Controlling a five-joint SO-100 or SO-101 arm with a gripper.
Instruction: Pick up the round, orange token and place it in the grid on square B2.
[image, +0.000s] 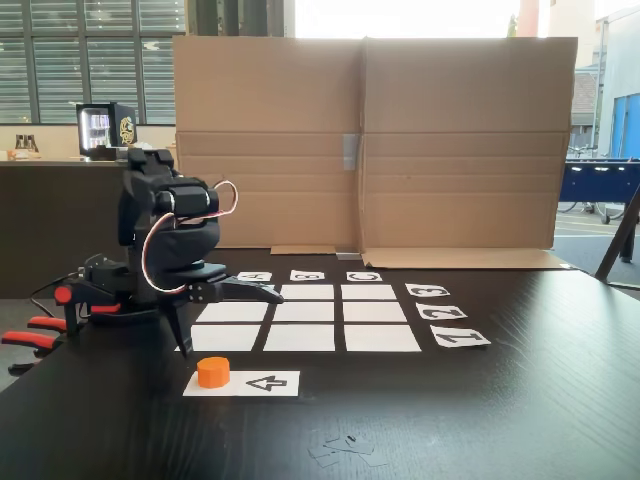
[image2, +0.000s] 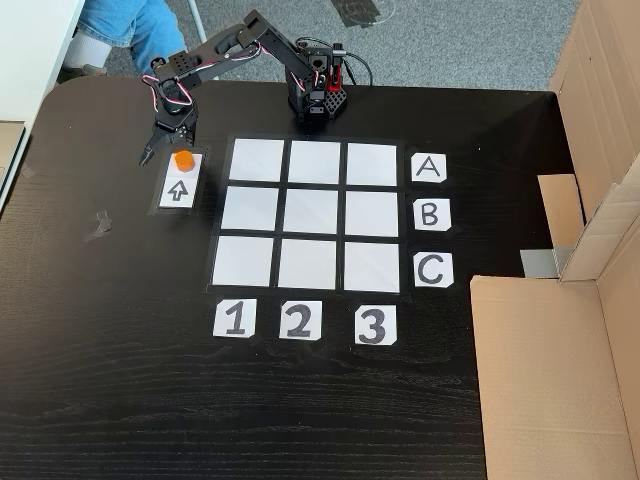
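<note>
A dark wood-grain table (image: 520, 400) stands before a tall brown cardboard screen (image: 370, 140), folded open. Behind the screen, bright daylight comes through large windows with horizontal blinds (image: 90, 60). From above, grey carpet (image2: 450, 40) borders the table, and a person's blue-trousered leg (image2: 125, 25) shows nearby.

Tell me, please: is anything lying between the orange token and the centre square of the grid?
Nothing visible does. The small orange plastic cylinder token sits on the arrow strip; between it and the plain white centre rectangle lie flat paper cells only.
</note>
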